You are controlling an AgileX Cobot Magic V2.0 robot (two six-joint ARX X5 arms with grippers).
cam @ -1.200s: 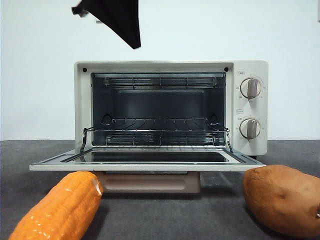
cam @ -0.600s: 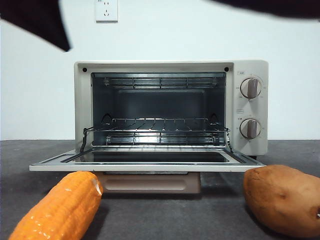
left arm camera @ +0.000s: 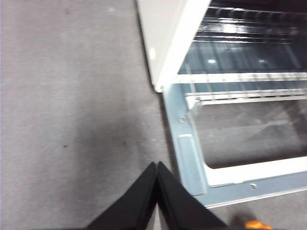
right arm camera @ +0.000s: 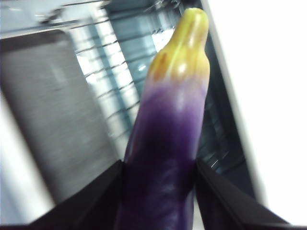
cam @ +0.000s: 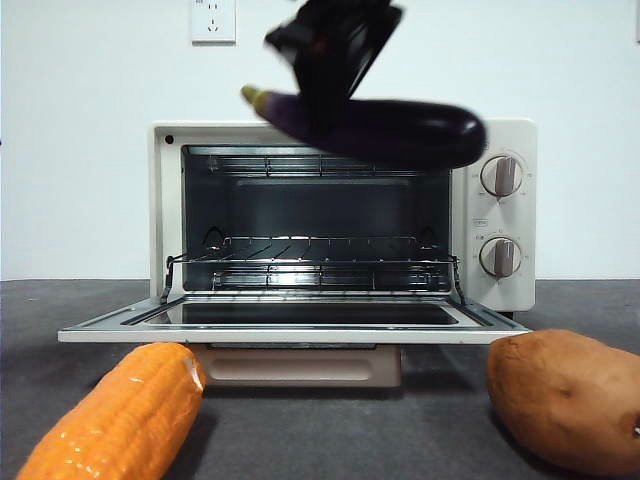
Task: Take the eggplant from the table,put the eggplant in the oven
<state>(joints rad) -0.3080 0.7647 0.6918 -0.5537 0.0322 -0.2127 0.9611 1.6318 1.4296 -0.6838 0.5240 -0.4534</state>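
In the front view, the right gripper (cam: 325,95) comes down from 12 o'clock and holds the eggplant (cam: 390,130) in the air, in front of the upper edge of the oven (cam: 500,215). The eggplant lies almost level, the stem end toward 9 o'clock and the thick end toward 3 o'clock. The fingers grip it near the stem end, so most of its weight hangs on one side. I think this is the main risk: the heavy end may sink or the glossy skin may slip during the move. The eggplant also sits higher than the opening, so it may strike the oven's top frame if it goes forward before it goes down. The door (cam: 290,325) is open and flat, with the wire rack (cam: 310,255) free. On the table (cam: 420,440) the corn cob (cam: 120,415) lies at 7 o'clock and the sweet potato (cam: 565,400) at 5 o'clock, both well below the eggplant.

In the left wrist view, the left gripper (left arm camera: 157,184) has its fingers pressed together on nothing, above the table just beside the open door's corner. If this gripper drifts over the door, the arms may collide.

In the right wrist view, the two fingers (right arm camera: 91,201) stand on either side of the eggplant's purple body and clamp it; the yellowish stem cap points away from them toward the oven cavity. The picture is blurred.
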